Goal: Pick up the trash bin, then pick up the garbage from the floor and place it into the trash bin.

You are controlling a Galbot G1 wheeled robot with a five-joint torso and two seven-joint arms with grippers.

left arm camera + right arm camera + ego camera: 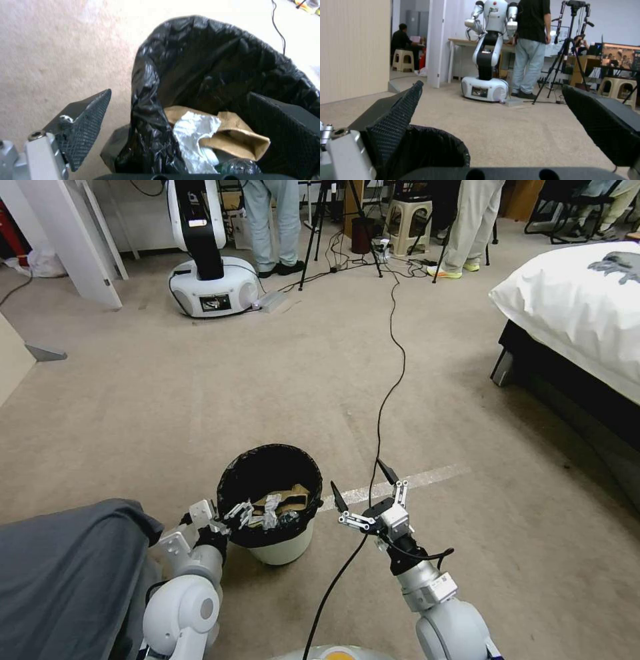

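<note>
The trash bin (285, 549) is white with a black bag over its rim and stands on the carpet just ahead of me. Garbage lies inside it: a brown paper bag (240, 140), a crumpled white tissue (193, 132) and a dark bottle (238, 166). My left gripper (233, 513) is open and straddles the bin's near-left rim (146, 82), one finger outside and one inside. To the right of the bin, well above the floor, my right gripper (357, 475) is open and holds nothing. In the right wrist view the bin's rim (430, 142) lies beside one finger.
A black cable (393, 360) runs across the carpet past the right gripper. A bed (580, 307) stands at the right. Another robot (207, 280), a tripod and standing people are at the back. Grey cloth (60, 573) covers the lower left.
</note>
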